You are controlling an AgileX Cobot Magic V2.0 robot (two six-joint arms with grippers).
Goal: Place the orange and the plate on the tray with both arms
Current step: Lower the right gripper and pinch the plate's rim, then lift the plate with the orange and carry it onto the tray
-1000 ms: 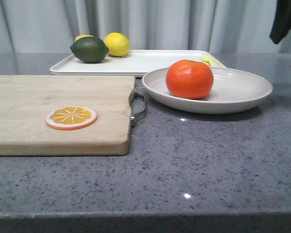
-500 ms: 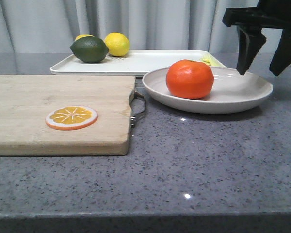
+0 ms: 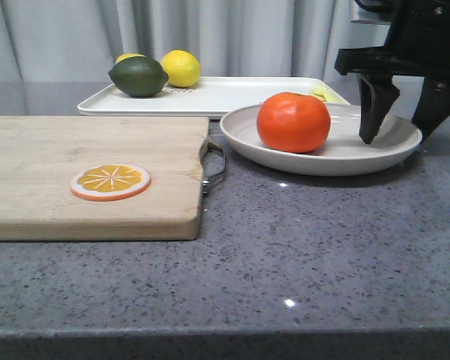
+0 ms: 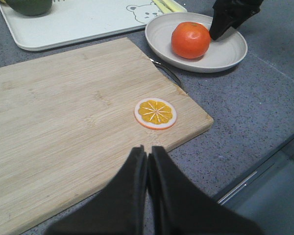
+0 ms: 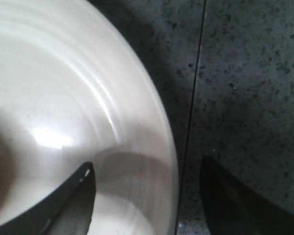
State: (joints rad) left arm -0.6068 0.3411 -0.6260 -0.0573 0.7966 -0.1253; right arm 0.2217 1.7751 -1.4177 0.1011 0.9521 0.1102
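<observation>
Right gripper (image 3: 400, 135), black and matte, stood spread astride the rim of the smooth off-white plate (image 3: 375, 150) on the speckled grey stone table (image 3: 300, 255), the glossy orange (image 3: 293, 122) resting inside, before the white tray (image 3: 232, 96). Left gripper (image 4: 148, 161) hovered pressed together above the wooden board (image 4: 63, 122). Plate rim (image 5: 157, 127) curved between dark fingers (image 5: 73, 200).

My counter (image 3: 322, 247) is speckled grey stone. On it, the wooden cutting board (image 3: 75, 169) lies at my left, the plate (image 3: 360, 146) just beside its metal handle (image 3: 214, 166), and the white tray (image 3: 232, 96) sits behind both, near the curtain.
</observation>
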